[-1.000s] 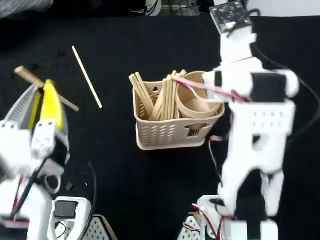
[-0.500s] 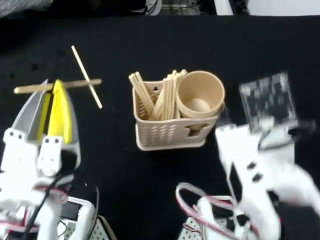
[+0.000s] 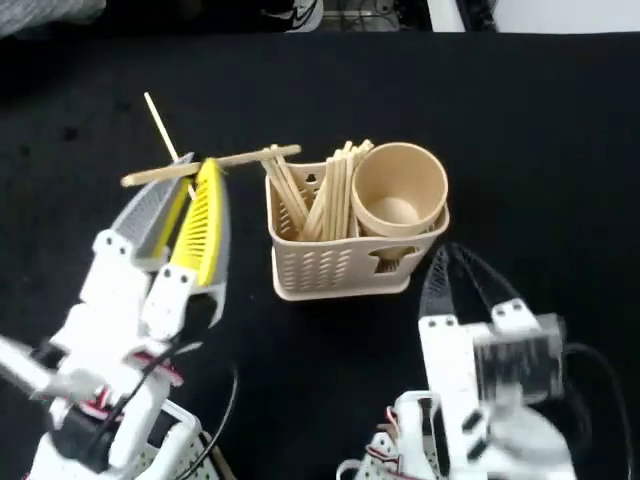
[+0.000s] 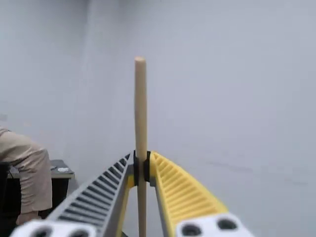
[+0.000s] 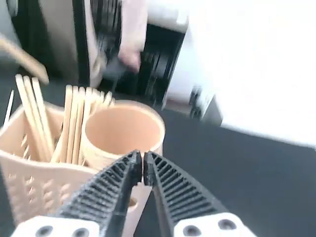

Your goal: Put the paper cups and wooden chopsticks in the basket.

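1. We judged the step in hand to be carrying one wooden chopstick to the basket [image 3: 340, 265]. The left arm [image 3: 150, 290] had its jaws clenched on the held chopstick [image 3: 250, 158] near its middle. The stick lay crosswise above the surface, left of centre in the high view. Its right end overlapped the basket's left rim in the picture, but we could not tell whether it touched anything there.
2. In the left wrist view the held chopstick [image 4: 140, 98] stood straight up out of the closed yellow and grey jaws, pinched firmly.
3. The basket sat at the centre of the frame. A paper cup [image 3: 398, 190] stood in its right part and a bundle of chopsticks [image 3: 325, 195] leaned on end in its left part.
4. A loose chopstick [image 3: 160, 122] lay on the surface at the upper left, with its lower end running behind the held one. We counted it as not yet collected.
5. The right arm [image 3: 500, 360] sat at the lower right. Its black jaws were closed on nothing and pointed toward the basket's lower right corner without touching it. Its wrist view looked over the cup [image 5: 123, 131].
6. We thought the next move called for bringing the held chopstick over the left part of the basket. One end would have to tip down among the bundle before the jaws released, or the stick could come to rest across the rim.
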Controlling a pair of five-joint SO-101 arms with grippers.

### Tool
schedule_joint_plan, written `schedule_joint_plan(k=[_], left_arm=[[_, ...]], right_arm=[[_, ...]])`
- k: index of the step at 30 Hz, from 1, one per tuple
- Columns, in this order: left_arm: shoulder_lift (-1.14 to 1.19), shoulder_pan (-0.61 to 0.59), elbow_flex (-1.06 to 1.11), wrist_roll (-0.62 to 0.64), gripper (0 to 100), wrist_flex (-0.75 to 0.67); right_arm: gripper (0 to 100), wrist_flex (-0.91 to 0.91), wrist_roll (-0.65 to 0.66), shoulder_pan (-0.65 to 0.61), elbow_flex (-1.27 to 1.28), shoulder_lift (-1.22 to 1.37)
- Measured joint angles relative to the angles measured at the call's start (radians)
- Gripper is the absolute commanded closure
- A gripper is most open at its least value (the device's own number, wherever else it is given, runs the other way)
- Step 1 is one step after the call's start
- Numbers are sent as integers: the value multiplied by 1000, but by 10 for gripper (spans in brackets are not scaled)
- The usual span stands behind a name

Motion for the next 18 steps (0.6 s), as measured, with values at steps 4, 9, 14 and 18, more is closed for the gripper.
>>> schedule_joint_plan(k=[4,9,14,18], left_arm=[[106,8,8,0,971,0],[313,8,-15,0,971,18],[468,11,-184,3,971,213],[506,-12,-250,3,971,279]], right_arm=[[983,-31,5,49,26,-97],[982,-41,5,72,68,-100],[982,-41,5,72,87,-100],[981,-44,5,72,87,-100]])
